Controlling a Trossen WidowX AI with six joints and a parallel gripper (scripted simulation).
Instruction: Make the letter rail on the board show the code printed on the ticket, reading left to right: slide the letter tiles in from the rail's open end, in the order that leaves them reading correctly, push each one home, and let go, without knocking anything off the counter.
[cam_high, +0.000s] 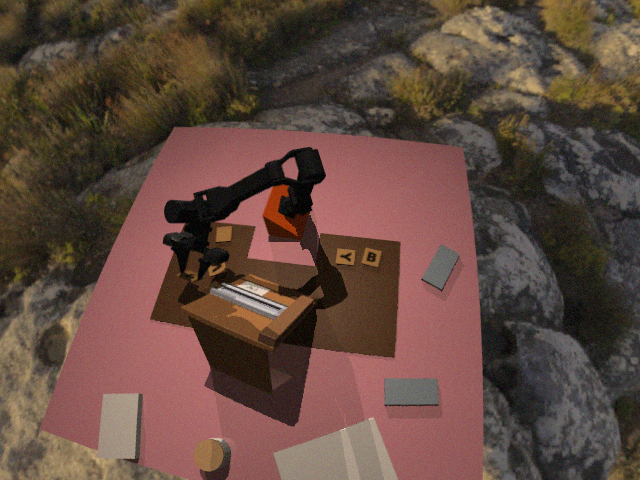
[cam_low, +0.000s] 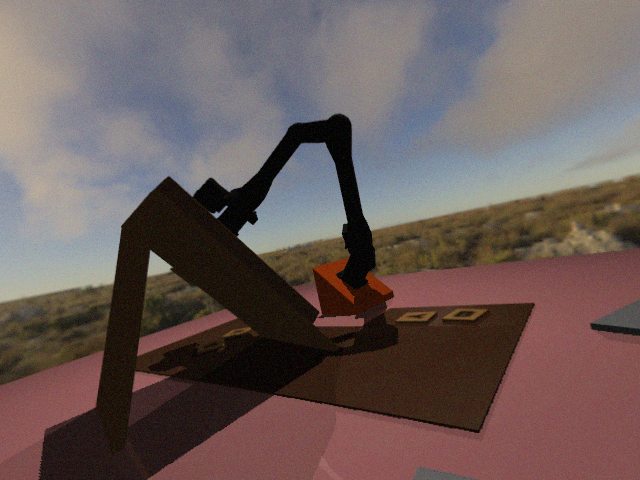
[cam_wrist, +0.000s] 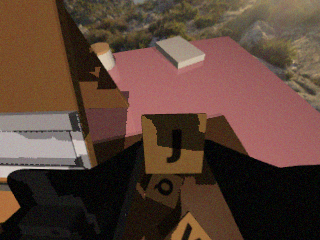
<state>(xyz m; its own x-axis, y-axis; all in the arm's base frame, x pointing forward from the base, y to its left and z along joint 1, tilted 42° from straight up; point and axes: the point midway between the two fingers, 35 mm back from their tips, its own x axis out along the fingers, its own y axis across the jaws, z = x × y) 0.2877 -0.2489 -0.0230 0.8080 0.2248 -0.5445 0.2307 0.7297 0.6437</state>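
My gripper (cam_high: 191, 274) (cam_wrist: 173, 144) is shut on the J tile (cam_wrist: 174, 159), which is upright in the wrist view. It is beyond the left end of the rail (cam_high: 248, 301) (cam_wrist: 35, 121), low over the brown mat (cam_high: 361, 320) (cam_low: 439, 382). The sloping board (cam_high: 214, 307) (cam_low: 222, 273) hides the fingers in the exterior view. No tile can be made out in the rail. The ticket (cam_high: 253, 287) is too blurred to read. A Q tile (cam_wrist: 164, 189) and a partly seen tile (cam_wrist: 192, 232) lie below. Y (cam_high: 345, 256) and B (cam_high: 371, 257) tiles lie right of the board.
Another tile (cam_high: 223, 234) lies at the mat's back left. An orange wedge (cam_high: 281, 214) (cam_low: 330, 294) stands at the arm's base. Grey slabs (cam_high: 440, 267) (cam_high: 411, 392), a pale block (cam_high: 119, 426) (cam_wrist: 180, 51), a round tan-topped object (cam_high: 209, 455) (cam_wrist: 103, 56) and a pale folded item (cam_high: 315, 454) lie around.
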